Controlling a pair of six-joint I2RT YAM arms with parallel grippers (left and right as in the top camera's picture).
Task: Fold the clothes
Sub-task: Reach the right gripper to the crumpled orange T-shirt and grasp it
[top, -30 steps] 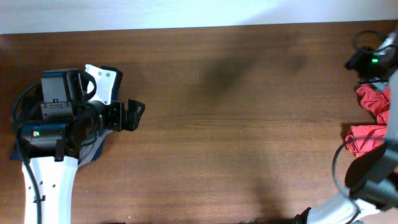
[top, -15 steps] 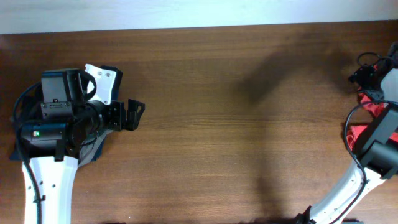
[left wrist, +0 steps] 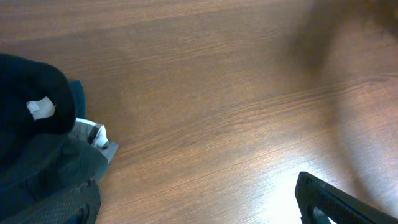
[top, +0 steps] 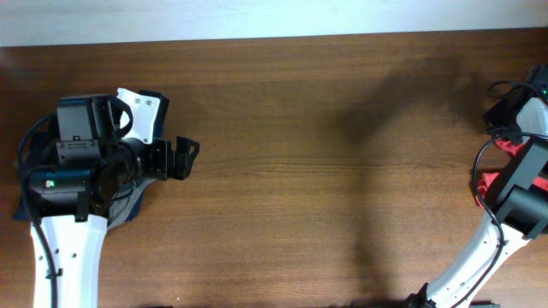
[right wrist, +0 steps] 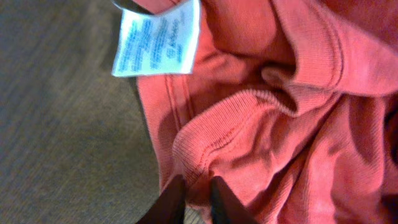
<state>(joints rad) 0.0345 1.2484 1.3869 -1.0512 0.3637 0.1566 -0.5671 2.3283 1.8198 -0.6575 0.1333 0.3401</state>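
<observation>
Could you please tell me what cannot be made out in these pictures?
Right wrist: print on the tag of the T-shirt is too blurred to read.
Overhead: the right arm and the frame edge hide most of the T-shirt.
Left wrist: the dark garments run off the left edge.

Left arm (top: 77, 171) holds jaws wide; right arm (top: 514, 184) pinches T-shirt (right wrist: 298, 124) between its jaws.

Soft even light on the table (top: 282, 128), broad faint shadows across its right half, shirt (right wrist: 280, 124) close-up slightly blurred
</observation>
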